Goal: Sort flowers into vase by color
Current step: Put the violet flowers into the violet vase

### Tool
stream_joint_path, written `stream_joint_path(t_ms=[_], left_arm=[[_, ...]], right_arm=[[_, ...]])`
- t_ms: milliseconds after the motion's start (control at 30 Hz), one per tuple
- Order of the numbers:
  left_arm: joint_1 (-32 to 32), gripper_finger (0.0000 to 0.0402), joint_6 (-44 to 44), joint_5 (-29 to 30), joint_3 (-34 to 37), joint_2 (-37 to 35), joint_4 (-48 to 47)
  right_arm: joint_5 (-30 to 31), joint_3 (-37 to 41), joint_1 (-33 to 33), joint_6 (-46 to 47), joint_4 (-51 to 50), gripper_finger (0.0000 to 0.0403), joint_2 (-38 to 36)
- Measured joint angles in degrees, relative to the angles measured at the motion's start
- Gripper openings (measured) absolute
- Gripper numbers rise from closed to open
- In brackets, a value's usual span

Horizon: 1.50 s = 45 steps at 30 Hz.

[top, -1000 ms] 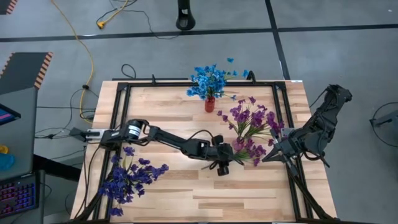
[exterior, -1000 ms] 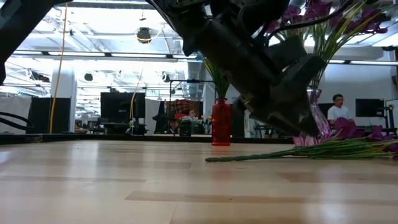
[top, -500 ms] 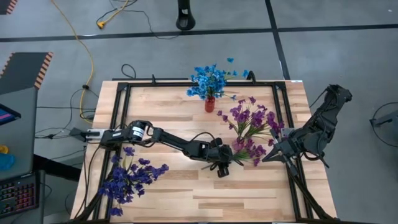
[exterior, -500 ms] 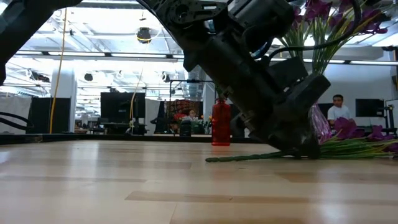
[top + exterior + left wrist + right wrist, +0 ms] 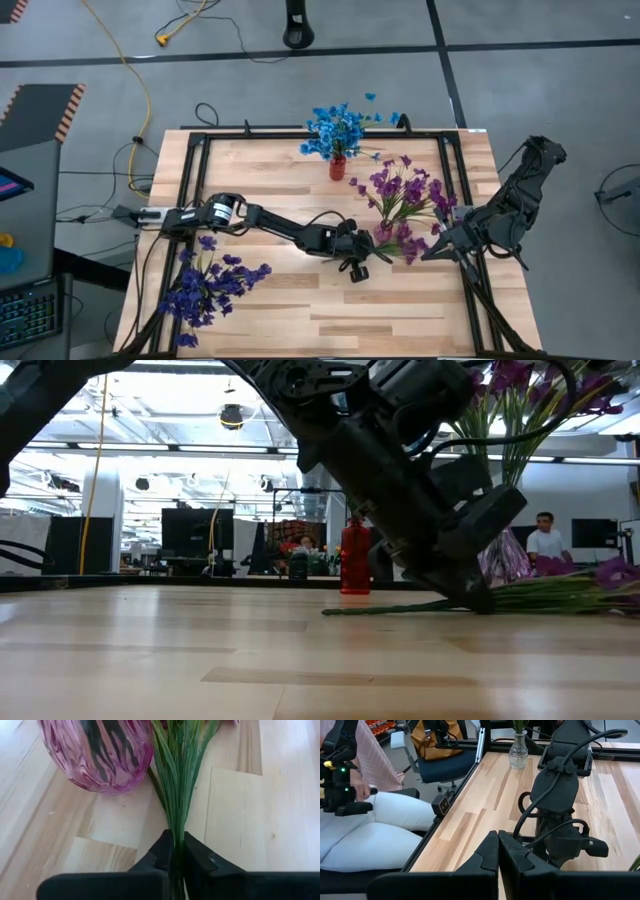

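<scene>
Jaws pinch green stems (image 5: pixel 181 780) (beside vase (image 5: pixel 97 752)).

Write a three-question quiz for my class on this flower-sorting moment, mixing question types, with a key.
1. True or false: the left gripper is shut on a bunch of green flower stems.
2. Which vase stands right beside the gripped stems? A) red vase B) pink-purple swirled vase C) clear vase
3. Fill in: in the high view the blue flowers stand in the ___ vase.

Key: 1 true. 2 B. 3 red. The right gripper, shut and empty, waits at the table's right edge.
</scene>
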State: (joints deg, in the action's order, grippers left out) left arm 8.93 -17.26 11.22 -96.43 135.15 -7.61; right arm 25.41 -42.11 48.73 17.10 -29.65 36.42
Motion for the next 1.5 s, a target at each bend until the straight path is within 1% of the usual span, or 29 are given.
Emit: stream_joint_path(t_ms=[133, 267, 533, 633, 767, 867, 967, 1200, 1367, 1500], left_arm=[[0.1, 0.0012, 0.0, -0.6, -1.3, 0.2, -0.5], [0.5, 0.0005, 0.6, -2.6, -4.3, 0.3, -3.3], [3.3, 0.0002, 5.5, -2.6, -12.8, 0.3, -12.5], [4.4, 0.0002, 7.4, -1.7, -16.3, 0.3, -17.2], [5.6, 0.0001, 9.5, 0.6, -20.8, 0.2, -21.0], [6.5, 0.0000, 12.1, 2.7, -24.1, 0.2, -23.3], [6.9, 0.0000, 13.7, 3.2, -27.4, 0.2, -25.0], [7.8, 0.0000, 18.2, 7.6, -36.2, -0.3, -33.1], [8.4, 0.0000, 19.8, 8.8, -37.3, -3.2, -35.6], [9.1, 0.0000, 20.9, 11.4, -37.3, -5.3, -36.0]], right_arm=[[0.0, 0.0, 0.0, 0.0, 0.2, 0.0032, 0.0], [0.0, 0.0, 0.0, 0.0, 2.4, 0.0032, 0.0], [0.0, 0.0, 0.0, -0.1, 6.0, 0.0032, -0.1], [0.0, 0.0, 0.0, -0.4, 7.5, 0.0032, -0.1], [0.0, -0.7, 0.0, -3.7, 12.0, 0.0032, -0.1], [0.0, -3.3, 0.0, -6.4, 11.9, 0.0032, -0.1], [0.0, -5.7, 0.0, -10.2, 11.8, 0.0032, -0.2], [0.0, -9.9, 0.0, -16.5, 11.7, 0.0032, -1.4], [0.0, -10.9, 0.0, -19.7, 11.7, 0.0032, -3.3], [0.0, -11.0, 0.0, -20.6, 11.3, 0.0032, -5.7]])
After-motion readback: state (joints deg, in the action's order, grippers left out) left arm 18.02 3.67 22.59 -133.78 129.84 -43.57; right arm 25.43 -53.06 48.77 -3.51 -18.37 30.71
